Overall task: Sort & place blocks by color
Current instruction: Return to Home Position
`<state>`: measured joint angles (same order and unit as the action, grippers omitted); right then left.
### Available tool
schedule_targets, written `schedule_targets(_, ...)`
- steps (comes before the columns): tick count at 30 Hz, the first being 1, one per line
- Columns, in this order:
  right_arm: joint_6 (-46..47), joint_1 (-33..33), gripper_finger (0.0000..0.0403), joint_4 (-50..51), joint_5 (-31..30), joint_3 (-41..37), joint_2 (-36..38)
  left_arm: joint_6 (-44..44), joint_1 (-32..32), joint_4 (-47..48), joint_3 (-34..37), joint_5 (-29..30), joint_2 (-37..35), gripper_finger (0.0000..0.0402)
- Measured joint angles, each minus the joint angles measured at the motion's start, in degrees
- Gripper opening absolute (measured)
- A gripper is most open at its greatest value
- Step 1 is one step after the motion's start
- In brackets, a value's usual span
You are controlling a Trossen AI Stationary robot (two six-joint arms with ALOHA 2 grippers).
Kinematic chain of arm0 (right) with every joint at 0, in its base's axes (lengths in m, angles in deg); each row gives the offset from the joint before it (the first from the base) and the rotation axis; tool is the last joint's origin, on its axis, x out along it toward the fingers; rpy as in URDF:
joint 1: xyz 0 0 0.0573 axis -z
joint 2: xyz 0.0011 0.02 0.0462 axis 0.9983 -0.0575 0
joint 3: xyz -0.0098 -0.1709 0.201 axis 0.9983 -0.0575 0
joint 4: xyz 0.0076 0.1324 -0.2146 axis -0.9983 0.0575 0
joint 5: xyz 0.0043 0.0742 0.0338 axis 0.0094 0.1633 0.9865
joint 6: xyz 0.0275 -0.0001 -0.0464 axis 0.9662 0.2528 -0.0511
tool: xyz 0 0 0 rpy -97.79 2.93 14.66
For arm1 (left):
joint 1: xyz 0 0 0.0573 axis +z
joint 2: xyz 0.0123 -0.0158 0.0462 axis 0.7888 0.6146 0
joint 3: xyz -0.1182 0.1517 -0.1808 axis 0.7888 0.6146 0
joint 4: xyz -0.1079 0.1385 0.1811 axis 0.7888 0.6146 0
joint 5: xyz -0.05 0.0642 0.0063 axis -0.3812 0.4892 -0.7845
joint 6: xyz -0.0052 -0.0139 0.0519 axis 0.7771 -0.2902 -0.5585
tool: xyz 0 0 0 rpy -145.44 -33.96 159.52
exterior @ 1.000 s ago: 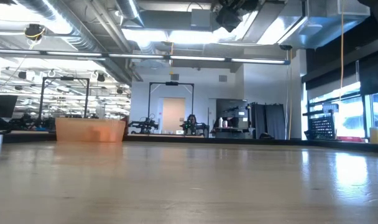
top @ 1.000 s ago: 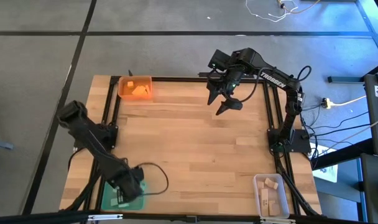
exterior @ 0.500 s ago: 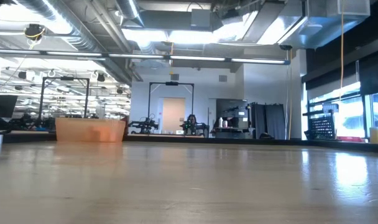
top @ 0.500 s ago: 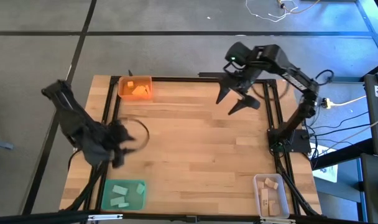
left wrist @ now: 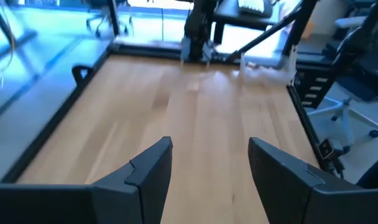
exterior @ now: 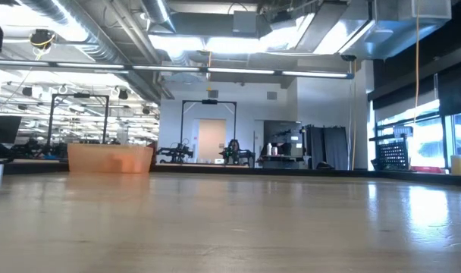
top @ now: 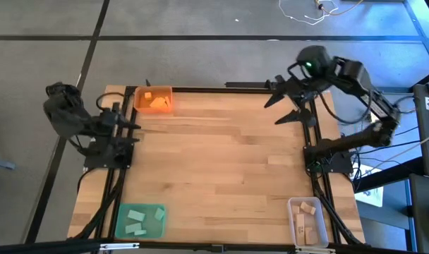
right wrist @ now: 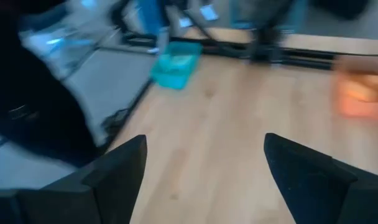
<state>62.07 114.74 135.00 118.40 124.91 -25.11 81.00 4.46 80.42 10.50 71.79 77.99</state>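
Orange blocks [top: 156,103] lie in the orange tray [top: 140,93] at the far left corner. Teal-green blocks [top: 135,219] lie in the green tray [top: 158,227] at the near left. Pale wood blocks [top: 306,220] lie in the clear tray [top: 293,209] at the near right. My left gripper [top: 128,121] [left wrist: 211,149] hangs open over the table's left edge, pointing across the table, with nothing between its fingers. My right gripper [top: 273,113] [right wrist: 204,140] hangs open high over the far right corner, also with nothing between its fingers.
Black frame rails [top: 200,89] run along the far, left and right edges of the wooden tabletop [top: 214,162]. The right wrist view shows the green tray [right wrist: 176,61] and the blurred orange tray [right wrist: 363,98] far off. The low view shows the orange tray [exterior: 109,158] at the far edge.
My left gripper has risen from over the green tray and swung toward the far edge along the table's left side, tipping from pointing down to nearly level. My right gripper has risen and drawn back toward the table's right edge. Both stayed open. The blocks have not moved.
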Motion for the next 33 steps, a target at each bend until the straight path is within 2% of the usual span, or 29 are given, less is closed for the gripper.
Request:
schedule_targets(4, 9.14, -0.08, 0.0323, -12.68, -8.72, -12.66, 9.51, -6.19, 0.00, -1.15, -0.02, 2.22, -3.01, 0.0202)
schedule_targets(8, 15.97, -1.06, 0.0323, -24.54, -13.99, -23.75, 18.94, -11.13, 0.00, -1.24, -0.02, 5.40, -4.52, 0.0202)
schedule_targets(13, 22.41, -2.88, 0.0323, -33.01, -20.90, -35.12, 29.72, -14.79, 0.00, -1.11, 1.50, 5.92, -8.05, 0.0202)
schedule_targets(19, 29.47, -4.09, 0.0323, -36.04, -23.01, -44.19, 39.28, -14.55, 0.00, -1.11, 3.29, 6.13, -15.18, 0.0202)
schedule_targets(25, 30.95, -4.09, 0.0323, -38.74, -25.76, -51.09, 47.35, -17.36, 0.00, -0.76, 5.76, 5.89, -20.61, 0.0202)
schedule_targets(33, 31.24, -4.09, 0.0323, -44.96, -27.47, -59.34, 55.82, -16.98, -0.02, -4.73, 13.22, 2.25, -32.70, 0.0202)
